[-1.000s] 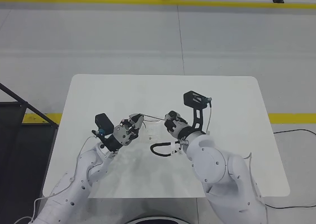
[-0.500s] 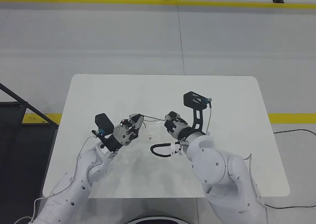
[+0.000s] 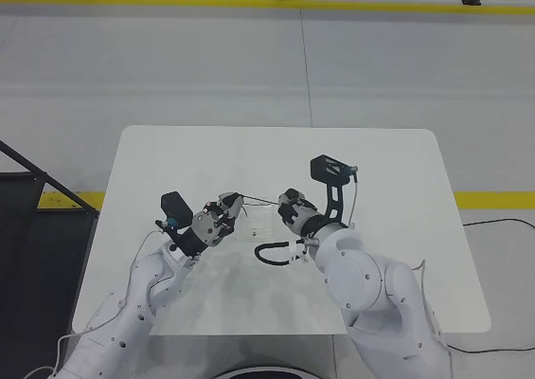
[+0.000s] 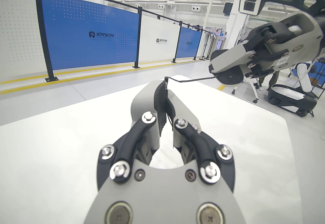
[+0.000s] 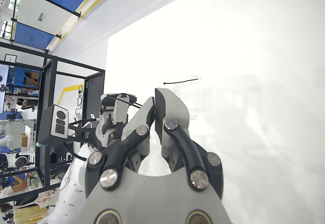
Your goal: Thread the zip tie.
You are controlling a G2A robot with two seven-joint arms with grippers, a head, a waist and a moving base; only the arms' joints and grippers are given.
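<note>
Black framing [image 3: 7, 146] stands on the floor just off the left edge of the white table [image 3: 390, 171]. Slightly left of the table's centre, the left gripper [image 3: 232, 201] hangs above the surface with its jaws clenched on one end of the zip tie [image 3: 259, 199]. In the left wrist view a short end of the tie pokes out just past the ribbed black pads [image 4: 160, 98].

From there the thin black strap runs nearly level, clear of the table, across its centre to the right gripper [image 3: 286, 198]. That gripper sits just right of the table's centre, facing the left one. Its jaws are pinched together on the strap's other end, and its grey fingertips [image 5: 172, 103] meet at the tip in the right wrist view. The two grippers are near each other but apart, joined only by the tie.

On the table near its centre, the right wrist view shows a faint clear outline [image 5: 203, 93], perhaps a box or a sheet. A second thin black strand [image 5: 180, 81] lies along its far edge; what that strand is cannot be told. A yellow floor line [image 3: 513, 200] runs out from the table's right edge.
</note>
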